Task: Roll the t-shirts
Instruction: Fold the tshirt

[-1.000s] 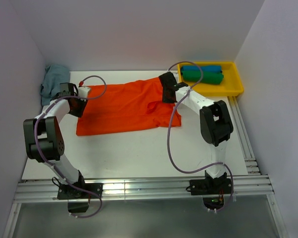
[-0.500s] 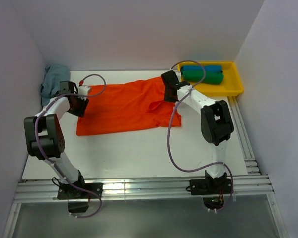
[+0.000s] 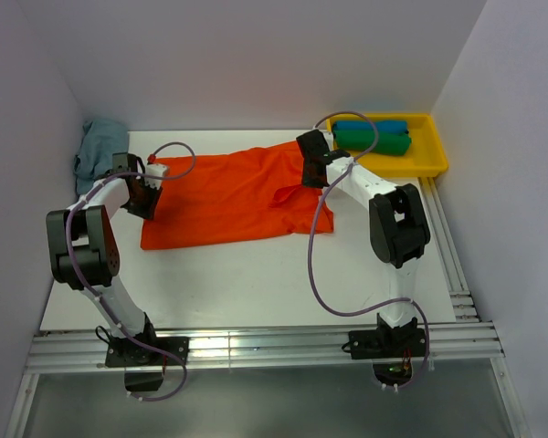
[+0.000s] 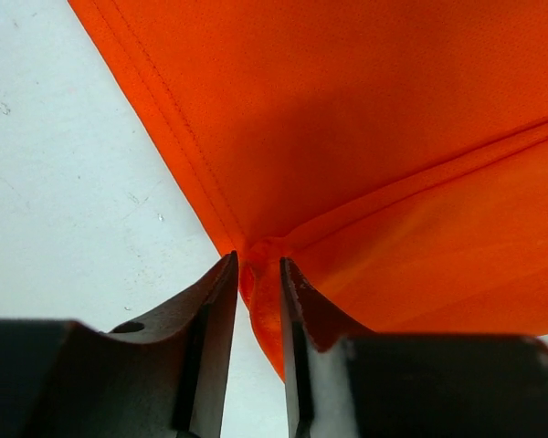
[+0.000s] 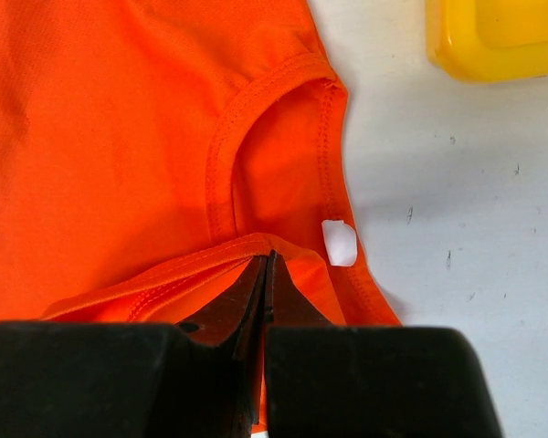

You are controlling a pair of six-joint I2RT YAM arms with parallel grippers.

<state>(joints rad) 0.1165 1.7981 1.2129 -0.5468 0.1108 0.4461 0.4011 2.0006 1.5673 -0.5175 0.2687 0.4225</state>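
Top view: your orange t-shirt [image 3: 224,196] lies spread on the far half of the table [image 3: 256,274]. Your left arm [image 3: 105,193] is down at its left edge, and your right arm [image 3: 361,182] is at its right end, where a flap lies folded over. A grey-blue t-shirt [image 3: 96,151] sits bunched in the far-left corner. A green t-shirt [image 3: 374,140] and a blue t-shirt [image 3: 370,126] lie rolled side by side in the yellow tray [image 3: 436,151].

Left wrist: your left fingers [image 4: 215,310] are almost together, around a bunched corner of the orange hem, with bare table to the left.

Right wrist: your right fingers [image 5: 251,297] are pressed together, nipping the folded seamed edge just below the neckline. A white tag [image 5: 339,242] sits just beside the tips, and 1 corner of the tray shows top right.
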